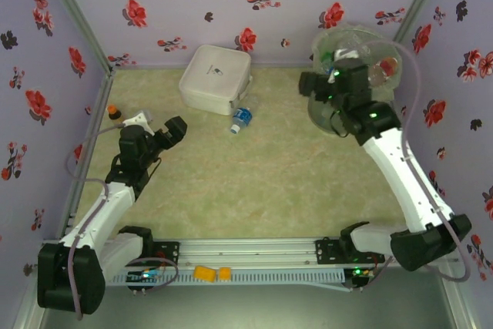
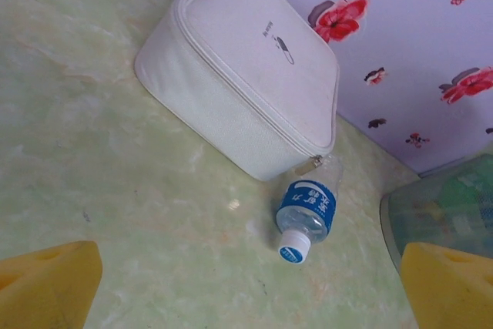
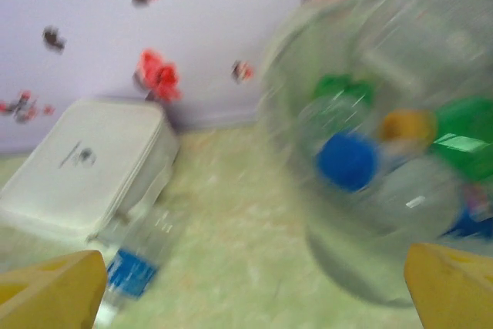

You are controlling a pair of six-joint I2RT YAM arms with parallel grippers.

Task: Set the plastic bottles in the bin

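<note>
Top external view, from the left: a tiny brown bottle with an orange cap (image 1: 114, 112) stands by the left wall. Just right of it my left end effector (image 1: 171, 130) hangs above the worktop (image 1: 269, 182). Its yellow fingers (image 2: 46, 283) are spread wide with nothing between them. Further right, the white zippered box (image 1: 216, 78) sits near the back wall. One clear plastic bottle (image 1: 241, 119) with a blue label and white cap lies on its side on the worktop, just beside the box's near right corner, cap pointing away from the box. My right end effector (image 1: 323, 86) is at the near left side of the bin (image 1: 393, 52), jaws wide apart and empty. The bin stands in the far right corner with several bottles inside. The right wrist view is smeared; I think I see green bottles and a blue cap there.
</note>
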